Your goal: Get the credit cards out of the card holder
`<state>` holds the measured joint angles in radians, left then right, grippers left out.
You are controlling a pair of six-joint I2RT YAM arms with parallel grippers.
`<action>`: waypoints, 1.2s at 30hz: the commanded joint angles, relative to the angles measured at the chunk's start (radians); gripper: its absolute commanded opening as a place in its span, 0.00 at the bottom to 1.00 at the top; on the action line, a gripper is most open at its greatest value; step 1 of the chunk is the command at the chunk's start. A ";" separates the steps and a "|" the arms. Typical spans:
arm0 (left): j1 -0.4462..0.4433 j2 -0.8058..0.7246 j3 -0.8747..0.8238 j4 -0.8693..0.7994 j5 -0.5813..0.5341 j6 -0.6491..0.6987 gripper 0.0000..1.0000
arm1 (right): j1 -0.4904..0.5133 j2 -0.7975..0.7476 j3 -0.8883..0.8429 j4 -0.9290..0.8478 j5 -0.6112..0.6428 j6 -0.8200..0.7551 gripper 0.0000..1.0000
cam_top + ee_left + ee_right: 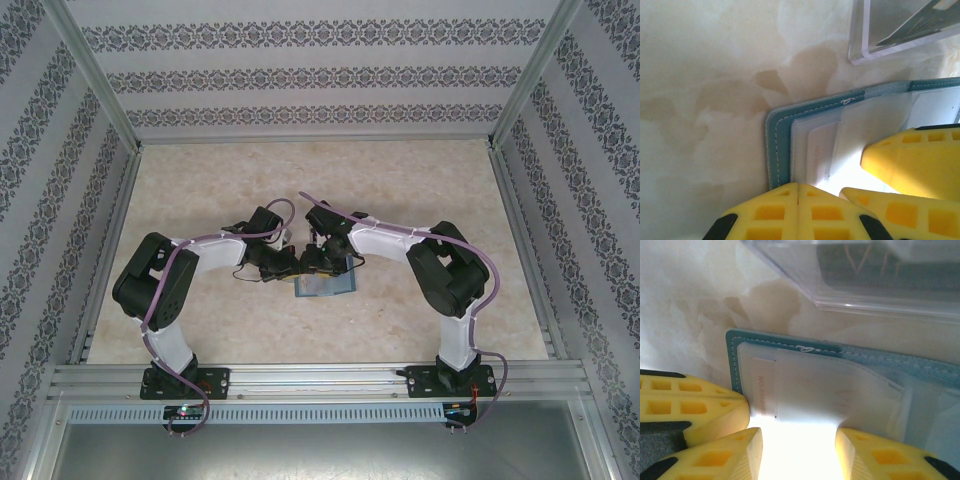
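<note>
Left tool is pressed together, tips at the edge of the open card holder. Right tool is spread over its clear pocket. The right wrist view shows a credit card tucked inside, its sideways red print unreadable. A clear plastic piece lies just beside on the surface.

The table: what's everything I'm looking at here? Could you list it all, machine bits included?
card holder: one, teal-blue, lying open mid-table
credit cards: at least one, pale, in the holder's clear pockets; full count hidden
clear plastic piece: one, transparent, just beyond the holder
table: one, marbled beige
walls: three, white with dark patterned stripes, around the table
metal frame: silver, along the edges
left arm, right arm: two, black and white, near edge
left tool: yellow, shut, at the holder's corner
right tool: yellow, fingers apart, over the pockets
</note>
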<state>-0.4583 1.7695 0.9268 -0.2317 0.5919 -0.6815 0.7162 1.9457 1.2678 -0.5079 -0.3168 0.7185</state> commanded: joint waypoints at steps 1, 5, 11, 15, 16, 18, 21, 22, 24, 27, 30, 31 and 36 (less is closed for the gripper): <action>-0.013 0.019 -0.011 0.002 0.001 0.001 0.00 | 0.008 0.024 0.000 -0.091 0.070 -0.032 0.49; -0.012 0.018 -0.012 0.000 0.000 0.002 0.00 | 0.009 0.019 0.011 -0.123 0.101 -0.042 0.53; -0.013 0.016 -0.011 -0.002 0.000 0.002 0.00 | 0.012 0.014 0.028 -0.152 0.138 -0.043 0.57; -0.012 0.016 -0.011 -0.002 0.001 0.004 0.00 | 0.012 0.019 0.027 -0.145 0.137 -0.039 0.56; -0.012 0.016 -0.010 -0.003 0.000 0.004 0.00 | 0.012 0.020 0.027 -0.142 0.134 -0.039 0.53; -0.013 0.015 -0.011 -0.004 0.000 0.004 0.00 | 0.012 0.021 0.028 -0.141 0.132 -0.038 0.49; -0.012 0.014 -0.012 -0.004 0.000 0.004 0.00 | 0.011 0.015 0.031 -0.141 0.130 -0.039 0.41; -0.013 0.013 -0.012 -0.003 0.000 0.005 0.00 | 0.012 0.012 0.033 -0.143 0.130 -0.040 0.38; -0.012 0.016 -0.010 -0.003 0.001 0.004 0.00 | 0.012 0.006 0.035 -0.147 0.133 -0.041 0.34; -0.012 0.018 -0.007 -0.003 0.000 0.004 0.00 | 0.009 -0.007 0.035 -0.153 0.134 -0.045 0.28; -0.013 0.019 -0.008 -0.004 0.001 0.004 0.00 | 0.010 -0.022 0.036 -0.159 0.135 -0.047 0.21; -0.013 0.020 -0.007 -0.002 0.000 0.004 0.00 | 0.010 -0.027 0.036 -0.159 0.135 -0.048 0.18; -0.013 0.021 -0.008 -0.002 0.001 0.002 0.00 | 0.010 -0.055 0.040 -0.167 0.127 -0.052 0.10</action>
<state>-0.4591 1.7702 0.9268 -0.2310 0.5953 -0.6815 0.7246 1.9312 1.2934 -0.6361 -0.2066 0.6743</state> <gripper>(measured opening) 0.047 0.109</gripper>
